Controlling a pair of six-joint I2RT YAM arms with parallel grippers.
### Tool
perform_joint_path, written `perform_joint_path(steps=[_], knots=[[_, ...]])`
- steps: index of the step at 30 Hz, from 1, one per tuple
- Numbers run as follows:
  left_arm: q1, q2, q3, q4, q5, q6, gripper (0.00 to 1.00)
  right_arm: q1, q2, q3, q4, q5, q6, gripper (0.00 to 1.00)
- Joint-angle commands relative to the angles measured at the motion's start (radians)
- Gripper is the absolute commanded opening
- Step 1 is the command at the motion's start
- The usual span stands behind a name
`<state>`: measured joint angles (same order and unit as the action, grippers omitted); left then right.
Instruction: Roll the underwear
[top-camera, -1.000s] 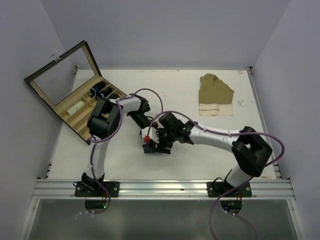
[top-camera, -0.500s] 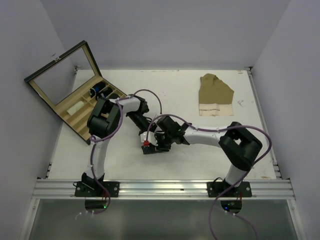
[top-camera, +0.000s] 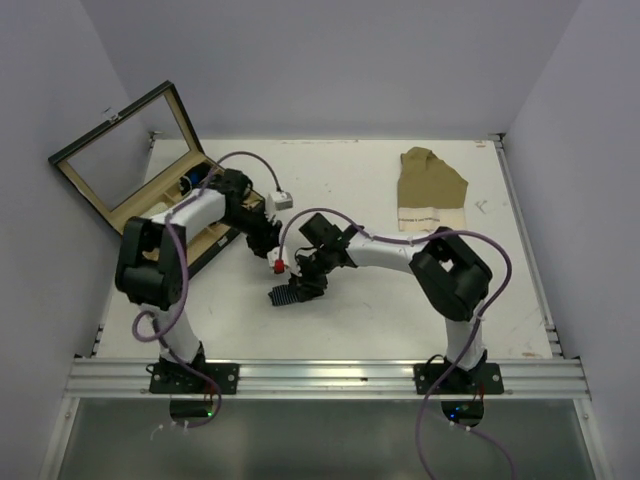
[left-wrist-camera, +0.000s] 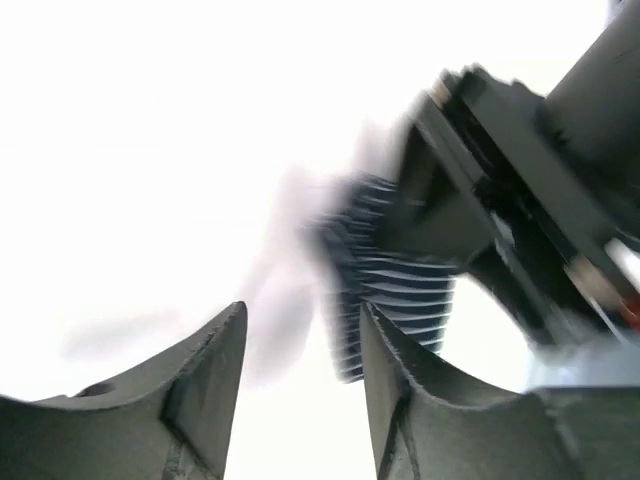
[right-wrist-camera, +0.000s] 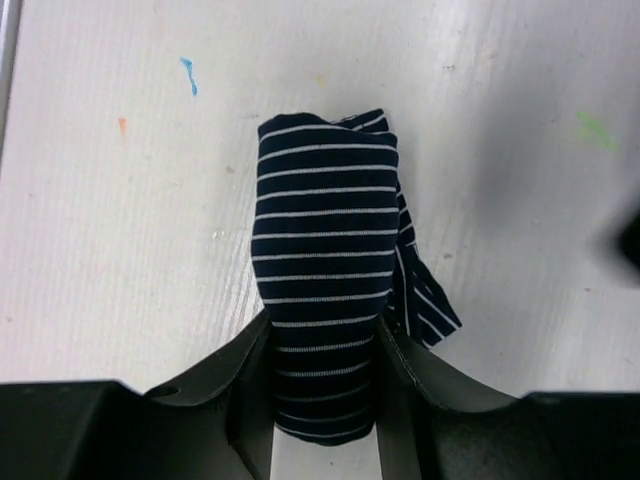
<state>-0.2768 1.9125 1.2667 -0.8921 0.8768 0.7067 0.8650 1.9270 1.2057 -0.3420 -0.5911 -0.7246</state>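
The underwear (right-wrist-camera: 320, 230), navy with thin white stripes, was seen rolled into a tight bundle on the white table (right-wrist-camera: 120, 250). In the overhead view it lay a little left of the table's middle. One end of the roll was pinched by the right gripper (right-wrist-camera: 322, 338), whose fingers were pressed against both of its sides. A loose flap of fabric was left sticking out along one side of the roll.

The left gripper (left-wrist-camera: 303, 345) was held just beyond the roll, on its far-left side. Its fingers were parted and nothing was held between them. In its wrist view the striped roll and the right gripper were seen past them only as a blur.

A tan garment (top-camera: 430, 188) was laid flat at the far right of the table, well apart from both grippers. A wooden box (top-camera: 135, 232) with its glazed lid (top-camera: 128, 150) raised was set at the far left edge. Small blue, orange and green flecks were seen on the table surface near the roll.
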Motion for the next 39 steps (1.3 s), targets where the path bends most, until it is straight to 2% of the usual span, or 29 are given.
perform_joint_path(steps=[1, 5, 6, 8, 9, 11, 13, 15, 18, 22, 28, 39], knots=[[0.112, -0.237, -0.058, 0.298, -0.05, -0.131, 0.55, 0.003, 0.121, 0.037, -0.234, -0.056, 0.056, 0.0], [0.182, -0.461, -0.196, 0.428, -0.131, -0.109, 0.6, -0.03, 0.237, 0.112, -0.299, -0.127, 0.109, 0.0], [0.183, -0.556, -0.228, 0.435, -0.154, -0.051, 0.61, -0.035, 0.256, 0.126, -0.308, -0.136, 0.12, 0.0], [0.18, -0.643, -0.334, 0.418, -0.159, 0.026, 0.66, -0.058, 0.296, 0.169, -0.347, -0.165, 0.145, 0.0], [0.169, -0.712, -0.367, 0.398, -0.2, 0.116, 0.67, -0.066, 0.334, 0.184, -0.36, -0.194, 0.152, 0.0], [0.096, -0.769, -0.464, 0.334, -0.261, 0.215, 0.68, -0.095, 0.363, 0.219, -0.382, -0.235, 0.183, 0.0], [0.013, -0.875, -0.592, 0.343, -0.32, 0.301, 0.71, -0.112, 0.408, 0.259, -0.402, -0.282, 0.211, 0.0], [-0.042, -0.981, -0.667, 0.387, -0.357, 0.348, 0.73, -0.13, 0.447, 0.284, -0.416, -0.305, 0.228, 0.0], [-0.151, -1.059, -0.785, 0.49, -0.418, 0.352, 0.76, -0.149, 0.489, 0.336, -0.443, -0.354, 0.248, 0.0], [-0.3, -1.038, -0.846, 0.68, -0.539, 0.312, 0.77, -0.153, 0.517, 0.361, -0.477, -0.377, 0.249, 0.0], [-0.386, -0.939, -0.859, 0.794, -0.556, 0.317, 0.77, -0.153, 0.543, 0.368, -0.489, -0.398, 0.254, 0.0], [-0.45, -0.747, -0.796, 0.797, -0.503, 0.261, 0.75, -0.169, 0.599, 0.391, -0.486, -0.432, 0.301, 0.0]])
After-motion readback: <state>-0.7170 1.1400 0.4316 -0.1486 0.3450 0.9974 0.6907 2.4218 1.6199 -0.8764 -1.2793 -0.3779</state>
